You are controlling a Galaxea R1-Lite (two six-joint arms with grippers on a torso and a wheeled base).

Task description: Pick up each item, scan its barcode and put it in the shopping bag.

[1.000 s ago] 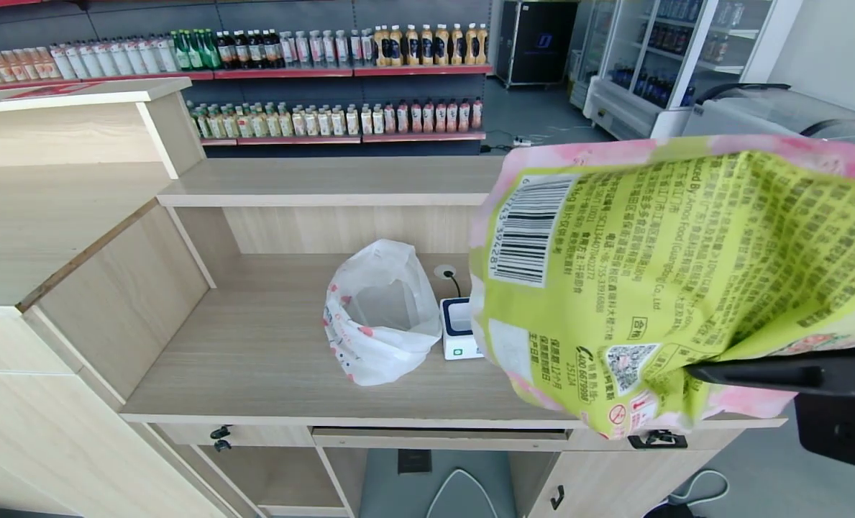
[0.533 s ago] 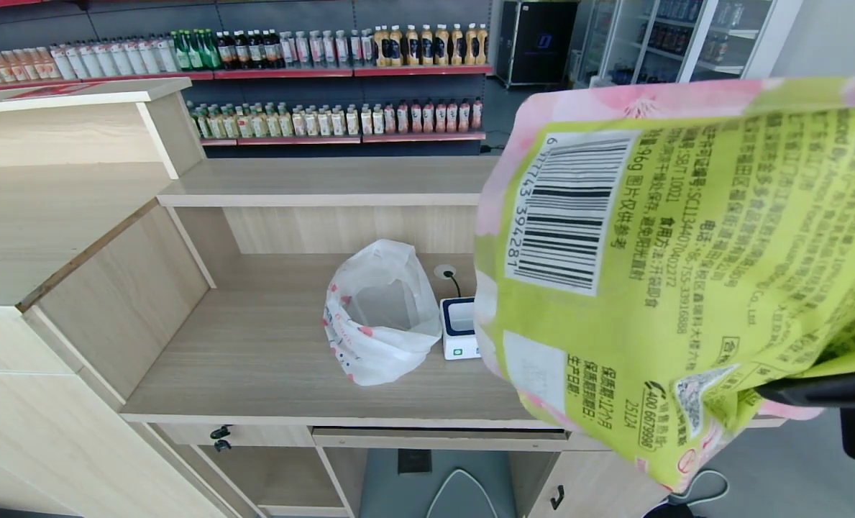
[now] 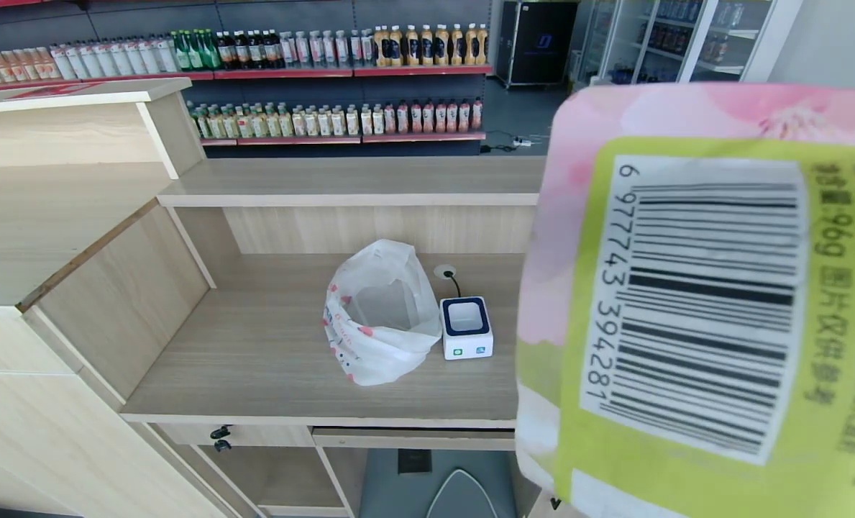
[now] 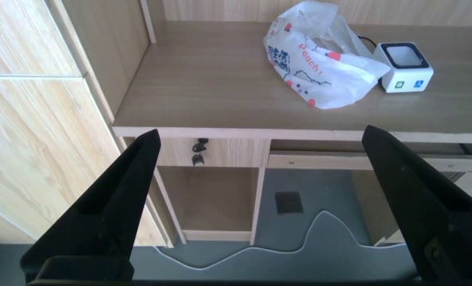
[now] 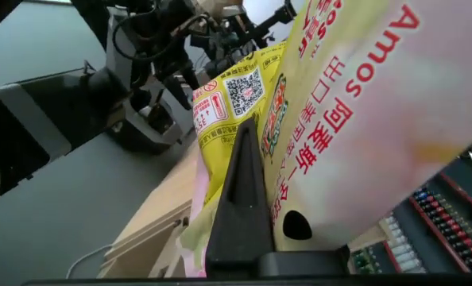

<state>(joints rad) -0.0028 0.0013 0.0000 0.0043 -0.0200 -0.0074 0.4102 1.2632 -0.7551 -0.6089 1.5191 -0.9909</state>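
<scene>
Wooden counter (image 3: 269,360) ahead: right pincer (image 5: 248,159) high near head camera, clamping snack pouch (image 3: 700,302); left pincer (image 4: 261,143) low, agape.

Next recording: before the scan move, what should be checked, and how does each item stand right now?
1. Right pincer shut on the snack packet: ok.
2. Barcode uncovered: ok.
3. Barcode turned toward the scanner: not ok; it faces the head camera instead.
4. Scanner window uncovered: ok.
5. Shopping bag mouth open: ok.
6. Left pincer open and empty: ok.
</scene>
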